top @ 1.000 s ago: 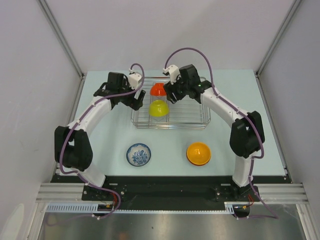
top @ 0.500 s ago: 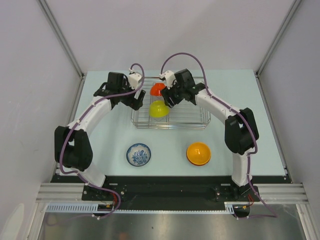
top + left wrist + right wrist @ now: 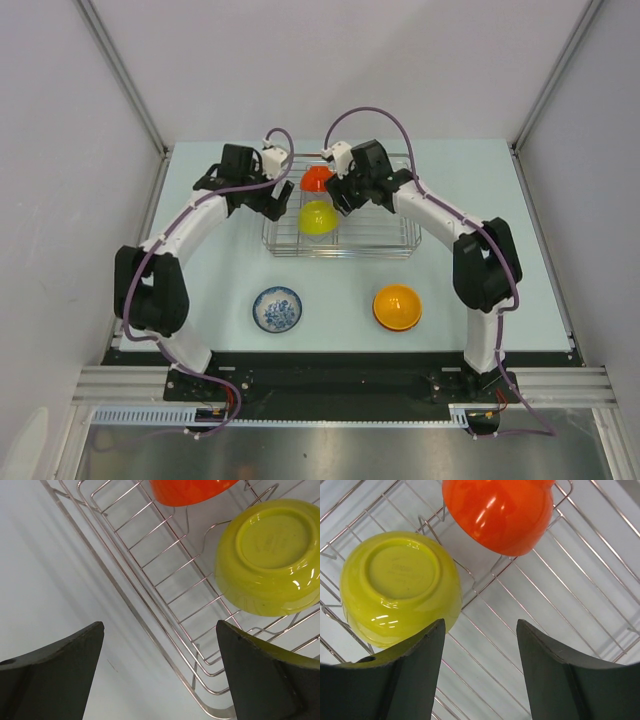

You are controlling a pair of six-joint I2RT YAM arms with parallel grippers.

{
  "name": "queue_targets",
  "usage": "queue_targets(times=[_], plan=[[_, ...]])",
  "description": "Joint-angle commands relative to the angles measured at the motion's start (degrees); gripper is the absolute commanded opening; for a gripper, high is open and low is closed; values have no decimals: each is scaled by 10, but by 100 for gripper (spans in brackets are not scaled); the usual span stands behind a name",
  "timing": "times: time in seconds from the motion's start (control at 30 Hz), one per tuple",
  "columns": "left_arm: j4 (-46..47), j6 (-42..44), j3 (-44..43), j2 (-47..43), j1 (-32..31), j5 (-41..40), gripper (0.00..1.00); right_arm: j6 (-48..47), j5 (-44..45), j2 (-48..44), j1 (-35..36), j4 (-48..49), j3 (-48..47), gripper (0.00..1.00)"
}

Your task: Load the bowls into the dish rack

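The silver wire dish rack (image 3: 385, 235) stands at the back middle of the table. A yellow-green bowl (image 3: 317, 217) lies bottom-up in its left part, with a red-orange bowl (image 3: 316, 179) just behind it. An orange bowl (image 3: 397, 306) and a blue-patterned bowl (image 3: 277, 308) sit on the table in front. My left gripper (image 3: 279, 200) is open and empty over the rack's left edge (image 3: 150, 625), left of the yellow-green bowl (image 3: 270, 555). My right gripper (image 3: 338, 196) is open and empty above the rack floor (image 3: 570, 595), beside the yellow-green bowl (image 3: 400, 585) and the red-orange bowl (image 3: 500, 512).
White walls close in the table on the left, right and back. The arm bases stand at the near edge (image 3: 330, 365).
My right gripper has moved down beside the two bowls in the rack. My left arm has shifted slightly. The bowls have not moved.
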State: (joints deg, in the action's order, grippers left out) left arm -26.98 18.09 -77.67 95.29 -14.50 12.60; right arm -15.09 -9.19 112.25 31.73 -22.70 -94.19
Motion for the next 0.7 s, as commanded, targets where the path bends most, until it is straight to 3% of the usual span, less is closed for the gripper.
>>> queue_targets(times=[0.0, 0.27, 0.67], plan=[[2, 8, -32, 23, -19, -35, 100, 1, 24, -37, 0, 34, -4, 64], [-5, 8, -55, 49, -36, -48, 100, 22, 37, -42, 1, 75, 2, 64], [1, 5, -35, 18, -37, -54, 100, 76, 44, 19, 26, 93, -52, 64]])
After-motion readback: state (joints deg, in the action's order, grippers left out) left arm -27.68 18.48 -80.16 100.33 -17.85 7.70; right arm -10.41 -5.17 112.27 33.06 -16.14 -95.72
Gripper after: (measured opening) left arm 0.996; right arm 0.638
